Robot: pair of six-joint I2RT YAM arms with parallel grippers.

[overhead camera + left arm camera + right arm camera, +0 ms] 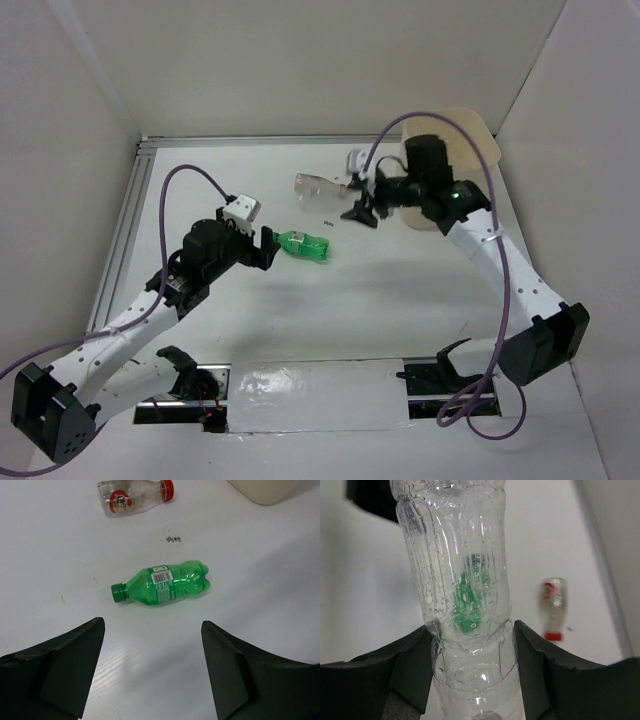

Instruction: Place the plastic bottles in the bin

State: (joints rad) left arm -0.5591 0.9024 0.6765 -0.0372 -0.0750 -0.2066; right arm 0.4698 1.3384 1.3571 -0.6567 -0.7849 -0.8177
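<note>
**A:** What's the right arm got?

**B:** The right jaws are closed on a clear bottle [460, 580], pinching its narrow waist from both sides. The bin [472, 132] stands just behind that arm, at the far right of the surface.

**A:** What's the risk there?

**B:** I think the thin, ribbed plastic could buckle or slide in the jaws as the arm swings back. The long end could also hit the bin's rim and drop outside.

**A:** And the left?

**B:** The left jaws are open and empty. The green bottle [162, 585] lies on the surface just ahead of them, and its length runs from one jaw towards the other. Closing like that would squeeze it cap to base, so it may pop free or roll.

**A:** Anything else?

**B:** A red-capped bottle [132, 497] lies beyond the green one, near the right arm. Both arms are working close together mid-surface, so they could bump.
</note>
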